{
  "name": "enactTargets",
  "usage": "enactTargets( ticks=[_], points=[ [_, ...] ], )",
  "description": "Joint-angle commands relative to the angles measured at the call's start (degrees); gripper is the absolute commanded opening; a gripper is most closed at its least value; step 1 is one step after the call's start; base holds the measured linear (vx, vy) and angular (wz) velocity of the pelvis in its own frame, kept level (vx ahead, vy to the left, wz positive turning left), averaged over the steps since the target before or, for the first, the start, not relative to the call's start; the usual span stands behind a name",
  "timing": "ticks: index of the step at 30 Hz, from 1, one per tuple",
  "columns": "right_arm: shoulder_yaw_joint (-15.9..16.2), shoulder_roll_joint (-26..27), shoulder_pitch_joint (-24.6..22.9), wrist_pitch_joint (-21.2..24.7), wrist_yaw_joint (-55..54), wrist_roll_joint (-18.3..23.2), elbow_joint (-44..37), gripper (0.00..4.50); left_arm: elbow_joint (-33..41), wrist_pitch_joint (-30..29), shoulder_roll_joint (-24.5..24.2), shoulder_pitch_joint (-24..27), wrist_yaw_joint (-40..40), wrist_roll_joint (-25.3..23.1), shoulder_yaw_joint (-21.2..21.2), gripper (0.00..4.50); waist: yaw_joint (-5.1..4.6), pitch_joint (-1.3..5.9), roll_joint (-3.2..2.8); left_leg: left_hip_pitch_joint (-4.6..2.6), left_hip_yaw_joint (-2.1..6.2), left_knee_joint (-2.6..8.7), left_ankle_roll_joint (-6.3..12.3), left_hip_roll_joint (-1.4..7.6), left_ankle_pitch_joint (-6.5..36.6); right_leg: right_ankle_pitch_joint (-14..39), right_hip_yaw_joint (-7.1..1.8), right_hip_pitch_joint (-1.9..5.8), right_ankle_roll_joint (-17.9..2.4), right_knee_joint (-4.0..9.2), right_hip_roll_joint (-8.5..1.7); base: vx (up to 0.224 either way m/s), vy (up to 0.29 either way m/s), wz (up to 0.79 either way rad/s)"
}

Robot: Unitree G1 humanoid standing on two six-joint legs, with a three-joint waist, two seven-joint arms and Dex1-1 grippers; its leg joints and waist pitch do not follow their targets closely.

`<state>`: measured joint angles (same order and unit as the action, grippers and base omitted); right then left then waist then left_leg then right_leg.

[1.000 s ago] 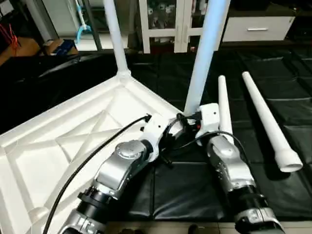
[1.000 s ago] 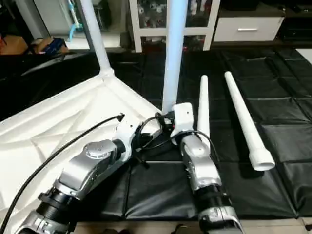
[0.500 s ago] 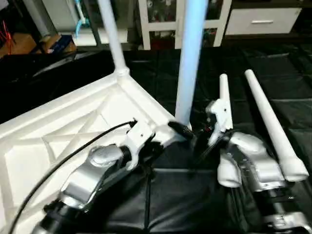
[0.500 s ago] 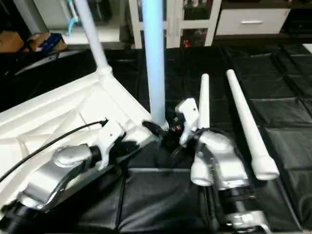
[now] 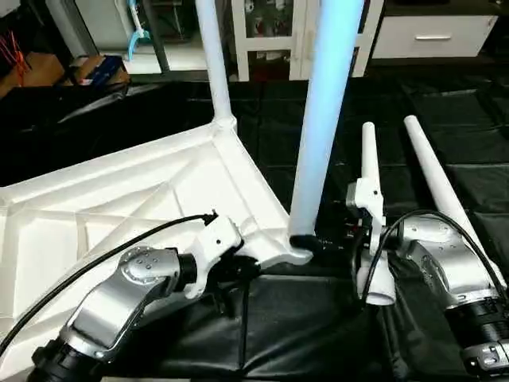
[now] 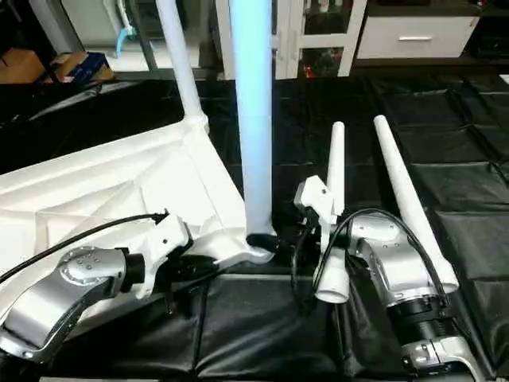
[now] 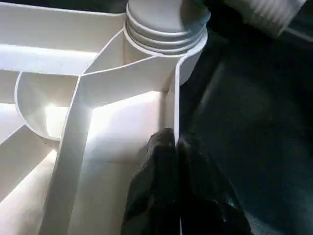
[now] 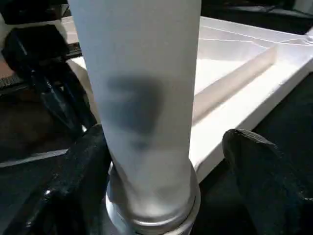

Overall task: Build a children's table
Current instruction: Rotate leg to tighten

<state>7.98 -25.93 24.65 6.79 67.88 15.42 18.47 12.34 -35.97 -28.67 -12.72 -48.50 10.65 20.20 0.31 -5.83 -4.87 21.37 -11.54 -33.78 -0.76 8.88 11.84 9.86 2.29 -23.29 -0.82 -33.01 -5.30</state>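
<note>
- White plastic rectangular tabletop lies underside-up on black floor mat, so sockets face up.
- Left claw clenched on tabletop rim, prob. steadying it.
- Right claw released, straddling upright white tube leg seated in near corner socket.
- Two spare white tapered legs lie beside.

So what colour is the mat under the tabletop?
Black, with a grid of fold creases; the mat shows best in the right eye view, beside the white tabletop.
</note>
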Motion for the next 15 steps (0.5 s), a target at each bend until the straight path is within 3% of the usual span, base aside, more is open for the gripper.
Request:
enactTargets(
  ticks=[1, 6, 9, 12, 15],
  points=[
    [0.53, -0.41, 0.51, -0.76, 1.6, 0.52, 0.57, 3.65, -0.74, -3.02, -1.13, 2.23, -3.17, 0.74, 4.54, 0.0, -0.04, 2.47, 0.58, -1.08, 1.99, 5.02, 3.55, 4.15, 15.28, 16.4, -2.0, 1.93, -13.98, 3.67, -2.87, 0.0, 0.0, 0.0],
    [1.63, -0.17, -0.45, -0.94, 2.79, 0.07, 0.85, 3.28, -0.63, -3.37, -1.02, 1.97, -3.35, 0.62, 4.53, 0.0, 0.03, 2.76, 0.63, -0.96, 1.92, 4.76, 4.57, 4.08, 12.06, 12.42, -2.07, 2.07, -14.78, 3.37, -2.91, 0.0, 0.0, 0.0],
    [1.54, -0.12, -0.68, -1.04, 3.17, 0.0, 0.94, 3.02, -0.55, -3.43, -1.08, 2.01, -3.3, 0.66, 4.54, 0.0, 0.16, 3.01, 0.55, -0.81, 1.84, 4.42, 6.46, 4.03, 8.5, 8.13, -1.93, 2.28, -16.0, 2.93, -2.87, 0.0, 0.0, 0.0],
    [1.48, -0.21, -0.76, -1.15, 3.35, 0.06, 0.98, 2.72, -0.63, -3.45, -1.09, 1.96, -3.26, 0.64, 4.56, 0.0, 0.21, 2.84, 0.56, -0.77, 1.82, 4.48, 6.9, 4.06, 9.24, 9.27, -1.91, 2.28, -16.11, 3.09, -2.92, 0.0, 0.0, 0.0],
    [1.24, -0.27, -0.89, -1.74, 3.79, 0.05, 1.36, 2.55, -0.89, -3.45, -1.04, 1.75, -3.09, 0.72, 4.52, 0.0, 0.16, 2.76, 0.51, -0.85, 1.94, 4.68, 5.87, 4.13, 11.45, 12.4, -1.92, 2.23, -15.38, 3.31, -2.93, 0.0, 0.0, 0.0]
  ],
)
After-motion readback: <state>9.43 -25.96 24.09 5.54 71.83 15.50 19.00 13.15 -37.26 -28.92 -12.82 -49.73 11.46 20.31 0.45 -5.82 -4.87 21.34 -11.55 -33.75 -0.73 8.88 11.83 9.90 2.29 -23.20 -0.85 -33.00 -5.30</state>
